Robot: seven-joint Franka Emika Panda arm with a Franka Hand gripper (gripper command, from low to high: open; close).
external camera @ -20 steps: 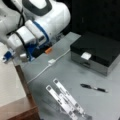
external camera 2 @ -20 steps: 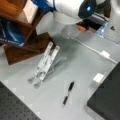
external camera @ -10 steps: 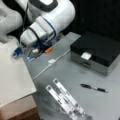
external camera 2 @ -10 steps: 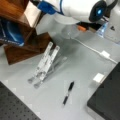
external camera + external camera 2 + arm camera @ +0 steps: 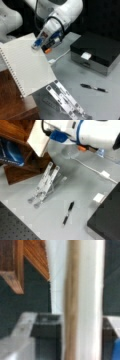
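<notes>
The gripper [image 5: 37, 45] is clamped on the far edge of a spiral notebook [image 5: 27, 67], carrying it tilted over the wooden shelf [image 5: 17, 135] at the scene's left. In the wrist view the notebook's edge [image 5: 82, 300] stands between the jaws. Judging by this, the carrying step is under way; the next move calls for a steady grip and clearance from the clear acrylic stand [image 5: 65, 100] nearby.

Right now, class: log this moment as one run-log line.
gripper: shut on spiral notebook, held over wooden shelf | metal stand: beside shelf | pen: on table | black box: closed

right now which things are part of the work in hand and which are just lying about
In hand:
end effector, gripping the notebook
white spiral-bound paper notebook

Lying about:
black pen
clear acrylic stand
black box
white cable
</notes>
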